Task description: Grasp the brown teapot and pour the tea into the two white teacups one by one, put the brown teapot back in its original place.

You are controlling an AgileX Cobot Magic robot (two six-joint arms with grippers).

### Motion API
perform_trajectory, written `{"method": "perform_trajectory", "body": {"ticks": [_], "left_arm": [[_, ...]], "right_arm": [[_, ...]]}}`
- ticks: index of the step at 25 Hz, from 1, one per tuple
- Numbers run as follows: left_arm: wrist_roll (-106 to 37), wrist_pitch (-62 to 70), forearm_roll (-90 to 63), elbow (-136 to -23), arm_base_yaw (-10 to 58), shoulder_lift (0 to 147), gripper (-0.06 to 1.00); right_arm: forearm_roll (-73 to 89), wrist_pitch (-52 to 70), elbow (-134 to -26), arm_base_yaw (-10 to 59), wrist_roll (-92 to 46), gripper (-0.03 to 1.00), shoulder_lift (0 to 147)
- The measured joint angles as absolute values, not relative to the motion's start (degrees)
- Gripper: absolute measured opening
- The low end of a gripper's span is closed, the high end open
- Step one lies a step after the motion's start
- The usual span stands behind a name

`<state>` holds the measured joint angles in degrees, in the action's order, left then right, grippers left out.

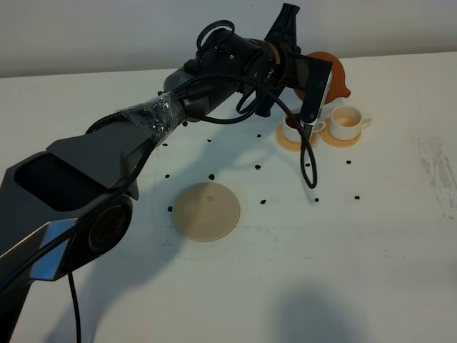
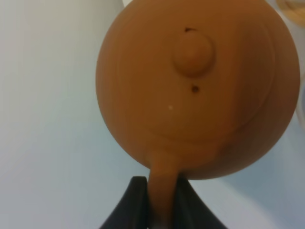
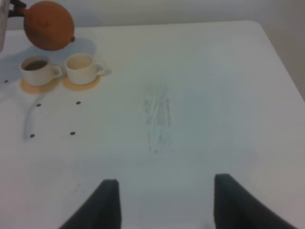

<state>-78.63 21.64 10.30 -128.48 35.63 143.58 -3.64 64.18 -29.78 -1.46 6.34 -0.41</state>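
Observation:
My left gripper (image 2: 159, 188) is shut on the straight handle of the brown teapot (image 2: 198, 90), which fills the left wrist view. The brown teapot (image 1: 334, 75) hangs in the air just behind the two white teacups, partly hidden by my left wrist. From the right wrist view the teapot (image 3: 47, 25) is above the cups, its short spout toward the cream-inside cup (image 3: 82, 67). The other cup (image 3: 38, 69) holds dark tea. Both the dark-filled cup (image 1: 294, 127) and the pale cup (image 1: 348, 121) stand on orange coasters. The tan disc (image 1: 206, 211) lies bare. My right gripper (image 3: 164, 191) is open over bare table.
Small black dots (image 1: 263, 201) are scattered over the white table between the disc and the cups. A scuffed patch (image 1: 437, 171) marks the table at the right. A cable (image 1: 309, 164) dangles from my left wrist beside the dark-filled cup.

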Motion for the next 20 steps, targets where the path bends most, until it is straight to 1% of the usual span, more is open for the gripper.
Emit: {"method": "perform_trajectory", "body": {"ticks": [12,20], "left_arm": [[-84.3,21.0,10.2,-128.5,35.7,143.6,0.12],[-84.9,18.5,10.5,-128.5,35.7,143.6,0.12]], "right_arm": [[-3.6,64.2,-29.8,-1.5,6.3,0.43,-0.4],[-3.6,64.2,-29.8,-1.5,6.3,0.43,-0.4]]}}
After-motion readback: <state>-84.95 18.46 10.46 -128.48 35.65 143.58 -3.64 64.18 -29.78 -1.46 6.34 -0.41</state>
